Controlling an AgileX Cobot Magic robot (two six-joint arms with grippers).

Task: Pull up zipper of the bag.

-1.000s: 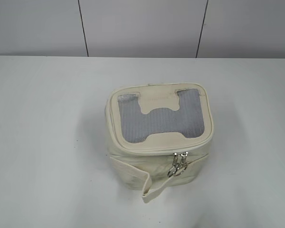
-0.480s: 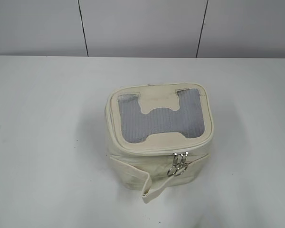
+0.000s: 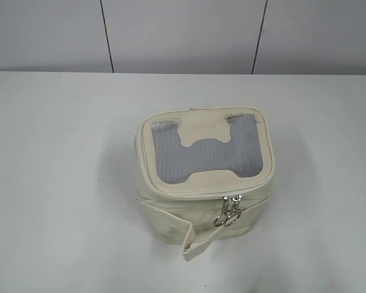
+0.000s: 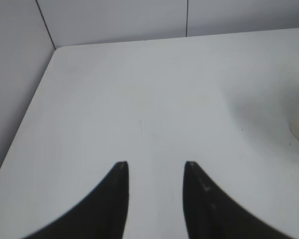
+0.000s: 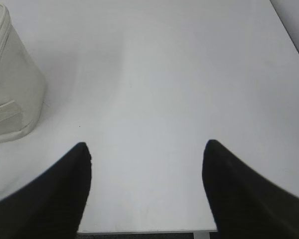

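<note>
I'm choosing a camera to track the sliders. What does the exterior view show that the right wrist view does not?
Only the exterior view shows the lid's grey window, the zipper's two silver sliders and the loose strap. Only the right wrist view shows the right tool, open over bare table. Both show the bag standing on the white table.

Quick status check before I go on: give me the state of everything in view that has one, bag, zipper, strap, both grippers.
bag: upright on the white table, lid lying flat on top, nothing touching it.
zipper sliders: both together at the front edge under the lid, ring pulls hanging down.
strap: loose, draped across the bag's front.
left gripper: open, empty, over bare table.
right gripper: open wider, empty, beside the bag.
</note>
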